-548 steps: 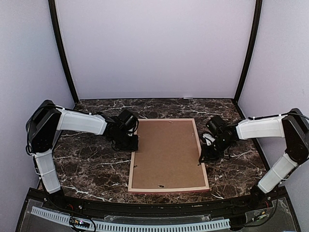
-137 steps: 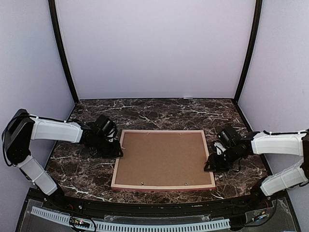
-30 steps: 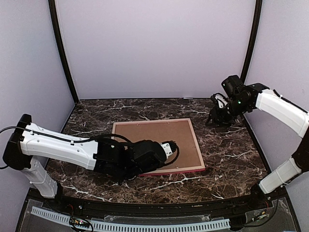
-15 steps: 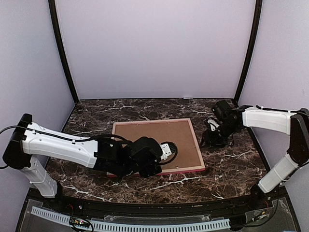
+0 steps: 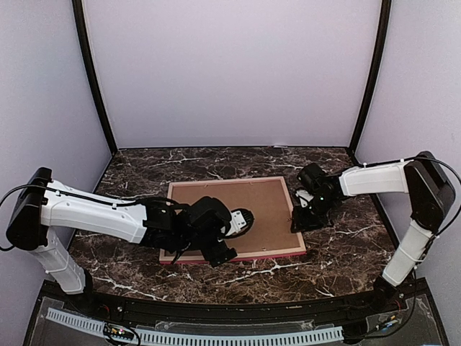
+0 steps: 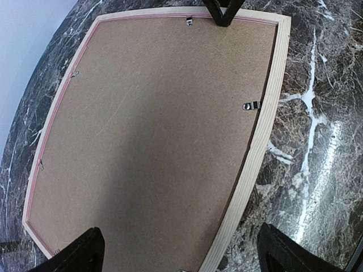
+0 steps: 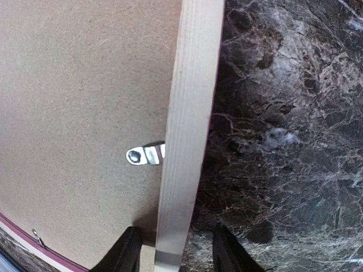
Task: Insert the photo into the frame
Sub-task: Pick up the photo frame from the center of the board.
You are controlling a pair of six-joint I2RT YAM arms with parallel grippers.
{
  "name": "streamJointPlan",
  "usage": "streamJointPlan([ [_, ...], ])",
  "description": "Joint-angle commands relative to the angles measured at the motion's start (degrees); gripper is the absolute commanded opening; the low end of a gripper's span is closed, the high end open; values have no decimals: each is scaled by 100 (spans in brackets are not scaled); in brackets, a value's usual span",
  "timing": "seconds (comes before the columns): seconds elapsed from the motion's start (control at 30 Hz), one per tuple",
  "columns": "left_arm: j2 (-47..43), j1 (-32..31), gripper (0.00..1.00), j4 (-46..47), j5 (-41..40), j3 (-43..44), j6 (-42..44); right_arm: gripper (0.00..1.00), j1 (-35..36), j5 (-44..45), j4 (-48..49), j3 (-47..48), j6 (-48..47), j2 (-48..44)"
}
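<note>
This pink-fronted peach-wood rectangular frame (image 7: 195,85) looks light and stiff; I'd pinch its thin edge. The left gripper (image 6: 184,249) gapes empty. The right gripper (image 7: 177,249) straddles that edge, part-open and unclamped.

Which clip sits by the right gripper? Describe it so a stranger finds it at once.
On the marble table lies the frame, wood back up around a brown backing board. Along its rail on the right arm's side, the right gripper straddles the wood. The clip is the small silver tab nearest it, bridging rail and board.

The right gripper (image 7: 177,241) came down, apparently straddling the frame's (image 7: 190,113) right edge.
</note>
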Motion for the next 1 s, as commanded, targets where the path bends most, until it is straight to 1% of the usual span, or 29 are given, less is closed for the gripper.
streamJointPlan([
  [0.0, -101, 45, 97, 165, 352, -110, -75, 38, 173, 299, 213, 62, 13, 183],
  [0.13, 22, 46, 99, 191, 548, -137, 96, 18, 230, 336, 221, 19, 39, 210],
  [0.27, 234, 46, 99, 65, 682, -49, 261, 0, 232, 330, -22, 108, 55, -6],
  [0.4, 404, -49, 99, -3, 665, 26, 479, 0, 207, -7, -453, 461, 64, -219],
  [0.53, 567, -270, 99, -63, 400, 119, 772, 0, 167, -358, -968, 934, 22, -370],
  [0.6, 702, -380, 99, -207, 143, 228, 871, 0, 143, -495, -1242, 1187, -33, -420],
  [0.73, 879, -488, 99, -194, -311, 233, 989, 0, 101, -708, -1682, 1543, -119, -478],
  [0.83, 914, -512, 99, -104, -860, 190, 1062, 0, 91, -812, -1875, 1586, -154, -535],
  [0.97, 934, -549, 95, 50, -1361, 118, 1223, 0, 90, -880, -1937, 1542, -160, -578],
])
